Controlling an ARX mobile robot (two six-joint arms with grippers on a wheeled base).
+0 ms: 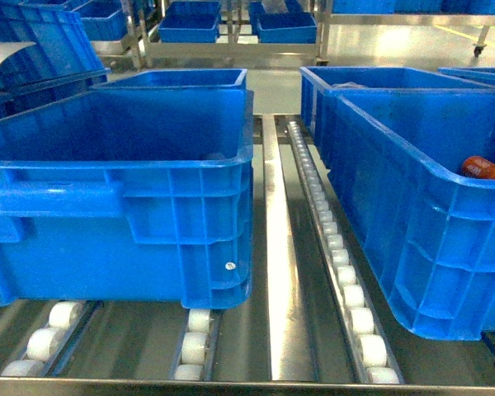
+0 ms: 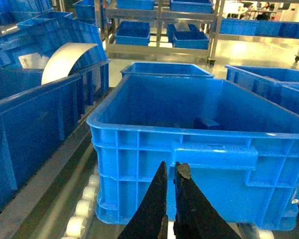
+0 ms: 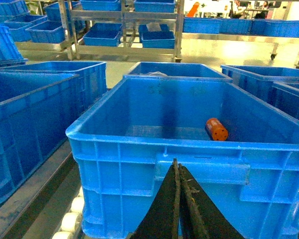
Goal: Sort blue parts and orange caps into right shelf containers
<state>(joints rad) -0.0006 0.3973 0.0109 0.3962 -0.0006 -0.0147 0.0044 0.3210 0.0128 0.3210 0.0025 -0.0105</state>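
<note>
Blue plastic crates filled the scene, standing on a steel roller shelf [image 1: 274, 247] with white rollers running from near to far. In the head view, one large crate sat at the left [image 1: 120, 190] and another at the right [image 1: 412, 198], with a bare steel lane between them. An orange cap [image 3: 217, 129] lay on the floor of the right crate, towards its right side; it also showed at the right edge of the head view. A small blue part [image 2: 206, 122] rested on the floor of the left crate near its far right corner. Neither arm appeared in the head view. The left gripper [image 2: 170, 174] hung just in front of the near wall of the left crate, its dark jaws parted by only a narrow gap and holding nothing. The right gripper [image 3: 178, 172] hung before the near wall of the right crate, its jaws pressed together with no visible gap and empty. Judging from this, both arms stood between pieces, so the next pick would call for opening the jaws well before reaching, then lifting clear over the thick rolled rim rather than brushing it, and releasing low inside the crate so that a rounded cap would not bounce or roll out.
</note>
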